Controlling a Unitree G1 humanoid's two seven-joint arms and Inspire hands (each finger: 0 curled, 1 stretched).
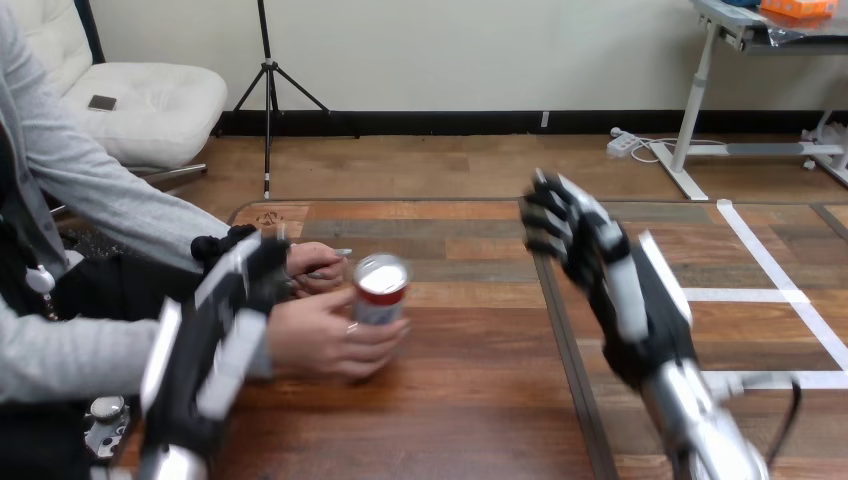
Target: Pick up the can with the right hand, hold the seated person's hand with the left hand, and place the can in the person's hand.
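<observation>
Head view: the can (380, 290) rests in the person's nearer hand (325, 340), low over the tabletop (480, 420), so delivery appears made. The right hand (575, 235) is released and empty, raised well apart from the can. The left hand (245, 285) lies over the person's wrist (grip cannot be told). Recommended: draw both hands off slowly, without jogging the can. Bare wood lies to the right.

— Where's the can (380, 290)?
— Upright at the table's (470, 420) nine o'clock side: silver top, red-and-white wall. The person's hand (325, 338) grips its base from seven o'clock.
</observation>
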